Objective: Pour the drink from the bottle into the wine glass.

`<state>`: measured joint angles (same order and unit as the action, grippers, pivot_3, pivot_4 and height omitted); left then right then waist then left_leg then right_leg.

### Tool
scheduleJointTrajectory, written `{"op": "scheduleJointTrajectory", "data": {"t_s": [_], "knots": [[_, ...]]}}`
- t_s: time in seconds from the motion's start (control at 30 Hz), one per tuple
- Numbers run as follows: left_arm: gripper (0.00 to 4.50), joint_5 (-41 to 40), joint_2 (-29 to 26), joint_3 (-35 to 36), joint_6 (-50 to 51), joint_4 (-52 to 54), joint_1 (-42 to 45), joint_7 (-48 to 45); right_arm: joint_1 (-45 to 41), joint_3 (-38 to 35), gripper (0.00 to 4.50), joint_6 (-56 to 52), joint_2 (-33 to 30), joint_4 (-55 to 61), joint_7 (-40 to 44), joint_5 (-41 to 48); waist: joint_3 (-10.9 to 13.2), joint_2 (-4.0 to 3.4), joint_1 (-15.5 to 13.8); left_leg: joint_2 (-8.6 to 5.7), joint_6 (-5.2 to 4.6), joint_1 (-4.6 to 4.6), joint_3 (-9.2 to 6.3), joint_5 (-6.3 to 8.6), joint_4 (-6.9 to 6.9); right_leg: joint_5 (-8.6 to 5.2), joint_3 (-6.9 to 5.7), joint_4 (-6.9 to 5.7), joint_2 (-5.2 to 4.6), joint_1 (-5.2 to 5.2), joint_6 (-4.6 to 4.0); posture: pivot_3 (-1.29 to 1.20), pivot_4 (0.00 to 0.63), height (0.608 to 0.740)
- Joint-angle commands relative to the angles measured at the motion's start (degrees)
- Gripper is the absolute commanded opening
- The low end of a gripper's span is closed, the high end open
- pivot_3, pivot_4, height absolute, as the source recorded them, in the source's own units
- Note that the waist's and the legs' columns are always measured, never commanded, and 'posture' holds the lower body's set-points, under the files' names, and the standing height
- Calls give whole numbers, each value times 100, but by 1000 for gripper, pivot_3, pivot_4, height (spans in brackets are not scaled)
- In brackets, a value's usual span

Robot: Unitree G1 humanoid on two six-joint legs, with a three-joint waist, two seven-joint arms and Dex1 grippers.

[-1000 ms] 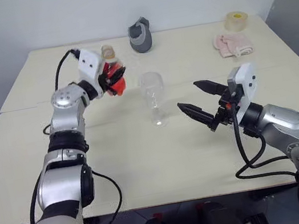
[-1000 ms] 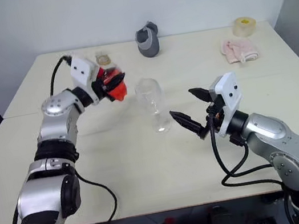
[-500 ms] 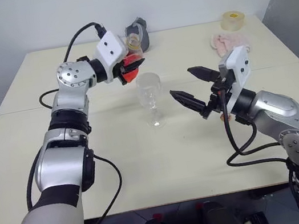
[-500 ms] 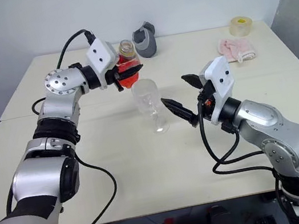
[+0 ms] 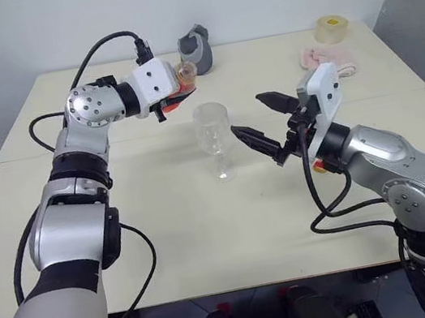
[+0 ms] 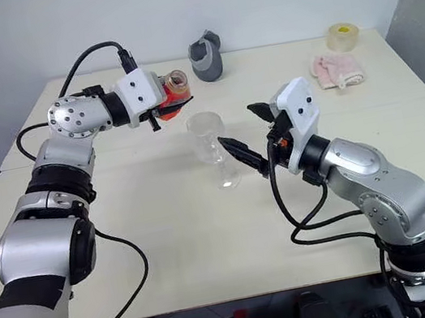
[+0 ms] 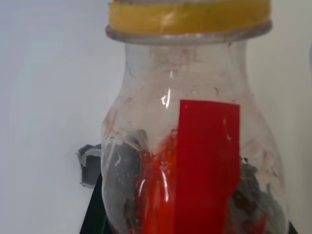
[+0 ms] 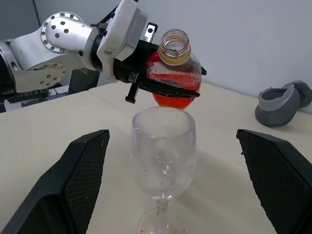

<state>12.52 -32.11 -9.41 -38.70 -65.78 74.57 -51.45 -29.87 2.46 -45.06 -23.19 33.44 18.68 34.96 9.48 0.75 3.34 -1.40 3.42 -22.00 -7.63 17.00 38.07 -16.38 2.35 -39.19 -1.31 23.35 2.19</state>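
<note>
— Where was the bottle?
— Pinched in the left tool, tilted behind and to the left of the clear, round-bowled wine glass, its open neck toward the right tool, red drink inside.
— And that tool?
— Spread wide beside the glass on the counter.

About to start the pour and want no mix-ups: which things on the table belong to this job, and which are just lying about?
Part of the job:
- bottle with red drink, held in the left gripper
- wine glass, empty, upright
- right gripper, open beside the glass

Lying about:
- grey cup-like object
- pink cloth
- tape roll
</note>
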Motion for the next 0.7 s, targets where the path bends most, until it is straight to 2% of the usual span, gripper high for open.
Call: {"op": "scheduleJointTrajectory", "data": {"t_s": [0.03, 0.33, 0.7], "knots": [[1303, 168, -154, -70, -527, 40, 297, 237, -32, 34, 4479, 203, 86, 66, 45, -105, 0, 0, 0, 0, 0, 0, 0, 0, 0, 0, 0, 0, 0, 0, 0, 0, 150, 740], [1303, 786, -362, -411, -1230, -136, 467, 730, 31, 112, 4479, 317, 181, -27, 158, -291, 0, 0, 7, 0, -1, 0, -1, 0, 0, 0, 0, -3, 1, 1, 0, 0, 150, 740], [1303, 1236, -507, -680, -1529, -310, 727, 1196, 20, 108, 4479, 409, 274, -154, 257, -447, 0, 0, 14, -1, -1, 0, 0, 0, 0, 0, 0, -4, 0, 2, 0, 0, 150, 740]]}}
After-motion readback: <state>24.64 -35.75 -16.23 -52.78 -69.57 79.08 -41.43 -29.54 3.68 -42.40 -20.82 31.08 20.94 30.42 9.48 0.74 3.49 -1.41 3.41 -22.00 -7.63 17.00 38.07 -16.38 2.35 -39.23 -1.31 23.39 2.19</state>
